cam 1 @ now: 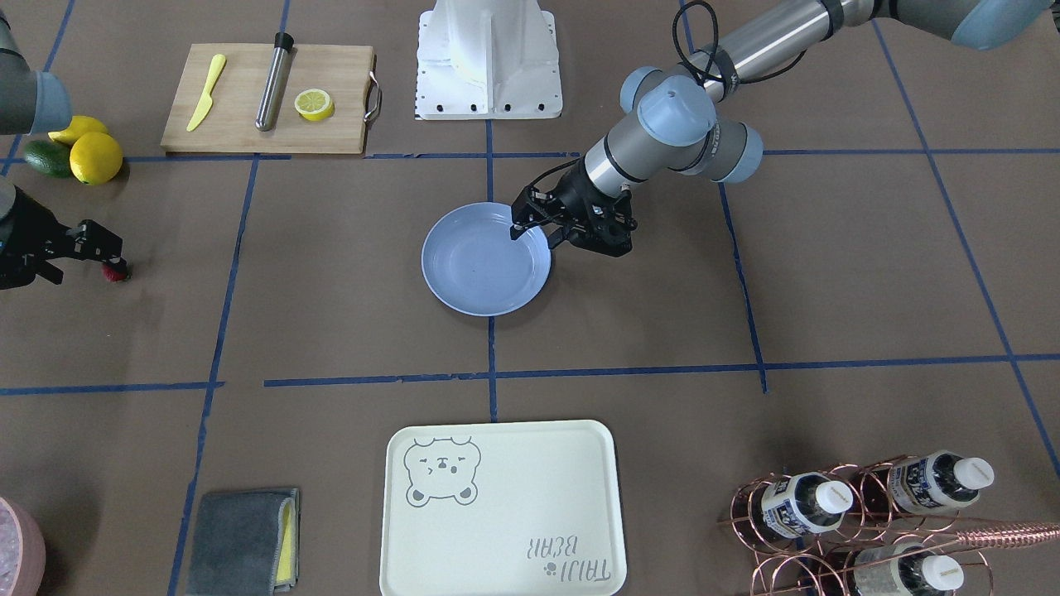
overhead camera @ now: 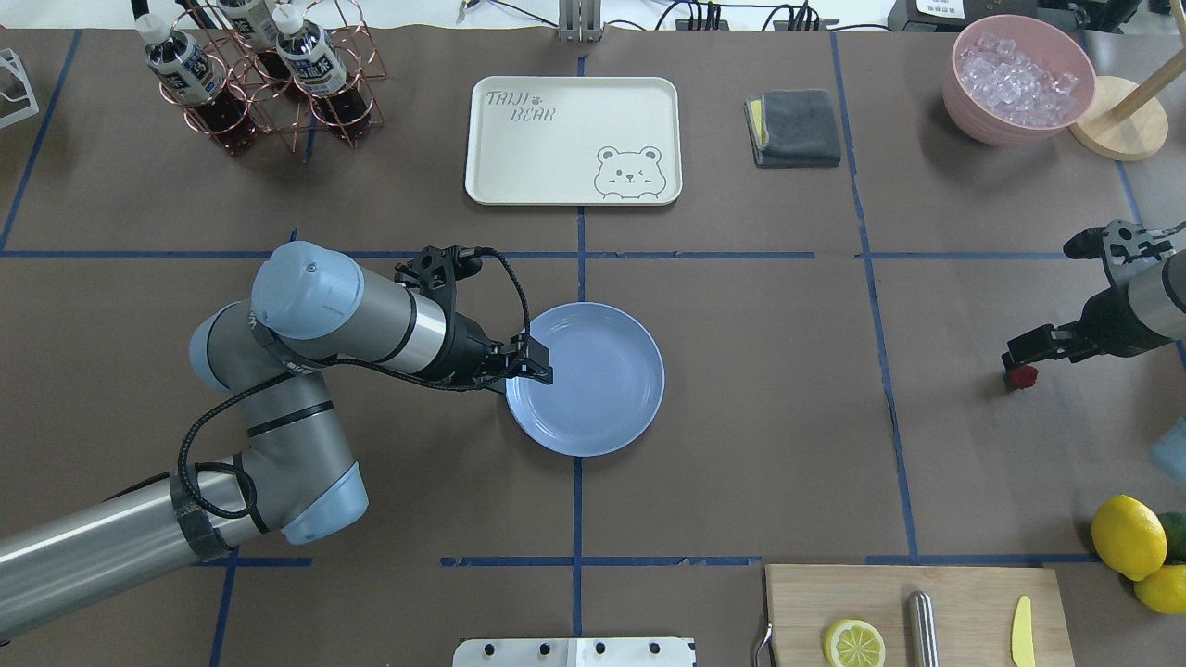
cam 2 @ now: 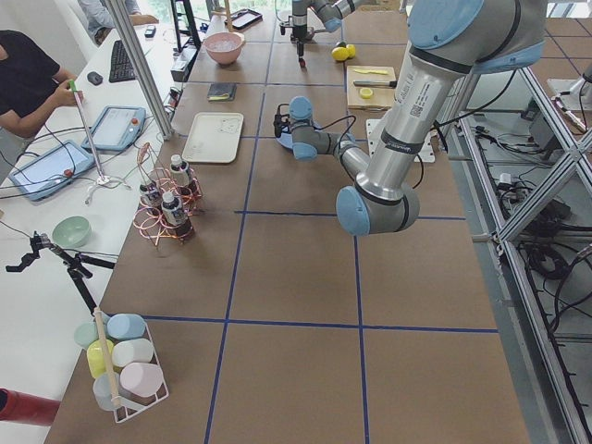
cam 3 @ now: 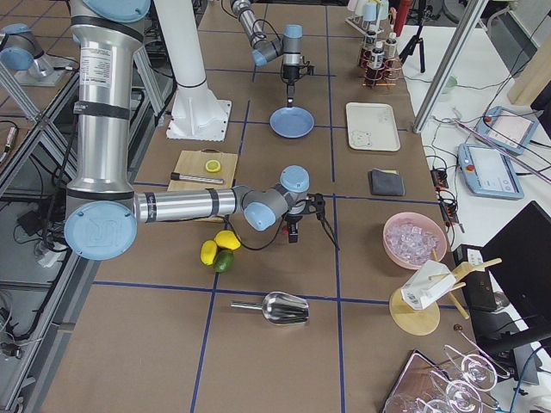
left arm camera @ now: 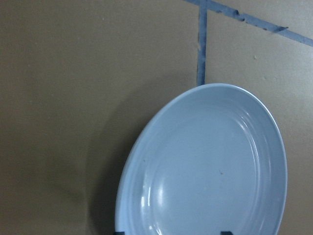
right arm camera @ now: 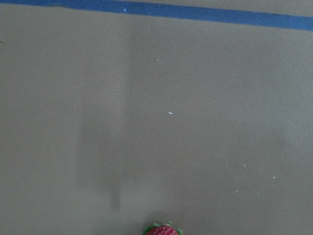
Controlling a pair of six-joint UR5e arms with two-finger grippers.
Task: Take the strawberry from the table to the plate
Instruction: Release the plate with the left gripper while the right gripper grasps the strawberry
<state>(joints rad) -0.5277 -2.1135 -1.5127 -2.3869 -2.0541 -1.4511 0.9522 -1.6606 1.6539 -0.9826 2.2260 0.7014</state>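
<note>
Nearest me, at about 5 o'clock from the plate [overhead camera: 602, 408], lies a cutting board [overhead camera: 964, 593] with a lemon half [overhead camera: 853, 643] on it. Farther out, my left pincer [overhead camera: 540, 363] hangs over the plate's 9 o'clock rim, jaws apart, holding nothing. Well off at the plate's 3 o'clock, the strawberry [overhead camera: 1022, 375] is right at the tip of my right pincer [overhead camera: 1017, 359], low at the worktop [overhead camera: 769, 417]. I cannot tell whether those jaws are spread or closed on it. Farthest, at 12 o'clock, lies the bear tray [overhead camera: 556, 139].
</note>
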